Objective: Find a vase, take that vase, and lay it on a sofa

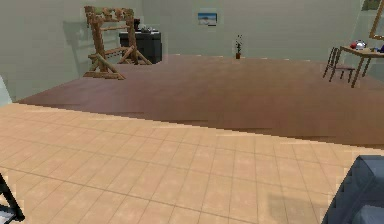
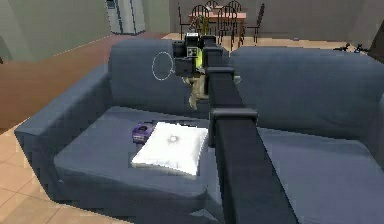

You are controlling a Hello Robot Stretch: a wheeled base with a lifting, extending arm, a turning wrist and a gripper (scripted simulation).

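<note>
A blue sofa (image 2: 300,105) spans the arm side view. The dark arm rises from the bottom edge across its seat to the backrest. At the arm's far end, left of the white squares, is my gripper (image 2: 173,66). It holds a tan thing (image 2: 160,62), perhaps a vase, which hangs in front of the backrest, clear of the seat. A white cushion (image 2: 170,148) and a small purple thing (image 2: 141,130) lie on the seat below.
Behind the sofa stand a dining table with chairs (image 2: 220,18) and a fridge (image 2: 125,14). In the forward view, tiles lead onto dark wood floor with a wooden rack (image 1: 108,40), a dark cabinet (image 1: 143,45), a potted plant (image 1: 238,46) and a table with chair (image 1: 352,55). The sofa's corner (image 1: 362,195) shows at bottom right.
</note>
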